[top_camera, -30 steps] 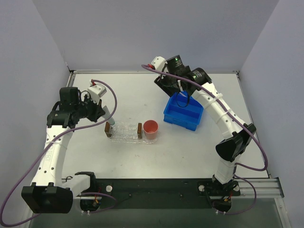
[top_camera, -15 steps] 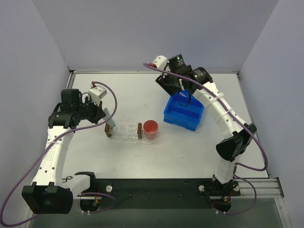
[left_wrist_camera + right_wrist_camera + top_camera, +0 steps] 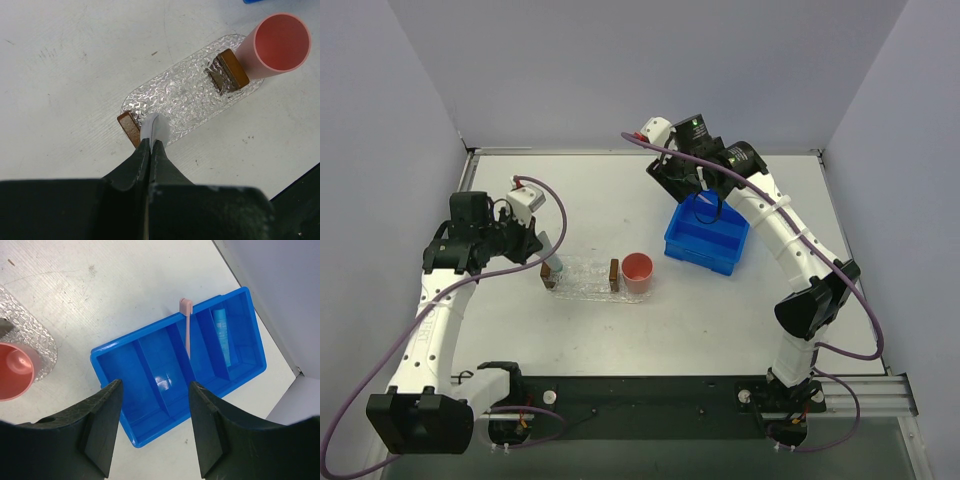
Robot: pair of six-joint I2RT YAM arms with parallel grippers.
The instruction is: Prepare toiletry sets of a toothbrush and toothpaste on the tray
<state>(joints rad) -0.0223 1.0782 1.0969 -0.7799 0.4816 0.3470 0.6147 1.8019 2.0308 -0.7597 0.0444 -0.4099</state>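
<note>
Left gripper (image 3: 150, 144), clamped on the grey tube (image 3: 154, 127), hangs over the tray (image 3: 187, 95) at its near end — its length runs ahead and right, toward the cup (image 3: 277, 42).

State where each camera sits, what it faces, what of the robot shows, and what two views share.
Top external: above and behind the robot, looking down on the table; left arm and right arm show.
Left wrist: on the left arm, looking down at the tray; left gripper shut on the toothpaste.
Right wrist: on the right arm, above the blue bin with the toothbrush; right gripper open.
Both wrist views show the pink cup at the tray's end.
</note>
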